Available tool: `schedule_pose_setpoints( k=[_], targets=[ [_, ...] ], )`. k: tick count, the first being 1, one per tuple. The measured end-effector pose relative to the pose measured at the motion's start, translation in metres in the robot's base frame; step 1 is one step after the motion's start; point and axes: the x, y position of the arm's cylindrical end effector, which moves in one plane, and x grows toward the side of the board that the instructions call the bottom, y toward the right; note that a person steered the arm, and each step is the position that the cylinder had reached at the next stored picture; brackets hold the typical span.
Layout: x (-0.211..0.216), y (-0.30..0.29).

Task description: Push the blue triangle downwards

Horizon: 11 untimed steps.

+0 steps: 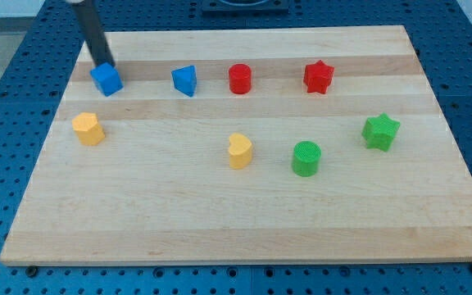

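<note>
The blue triangle [185,80] sits on the wooden board [244,221] in the upper row, left of centre. My tip [104,65] is at the view's upper left, touching the top edge of a blue cube [106,79]. The tip is about a hundred pixels to the left of the blue triangle, with the cube just below the tip. The dark rod rises from the tip toward the view's top left.
A red cylinder [240,79] and a red star [319,77] stand to the right of the triangle. A yellow hexagonal block [88,129] lies below the cube. A yellow heart [239,151], a green cylinder [306,158] and a green star [380,131] lie lower.
</note>
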Motion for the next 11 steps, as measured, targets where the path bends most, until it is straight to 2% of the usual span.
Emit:
schedule_pose_setpoints(
  k=[1, 3, 6, 9, 11],
  targets=[
    [0.017, -0.001],
    [-0.023, 0.012],
    [-0.043, 0.090],
    [-0.040, 0.163],
    [-0.008, 0.165]
  ],
)
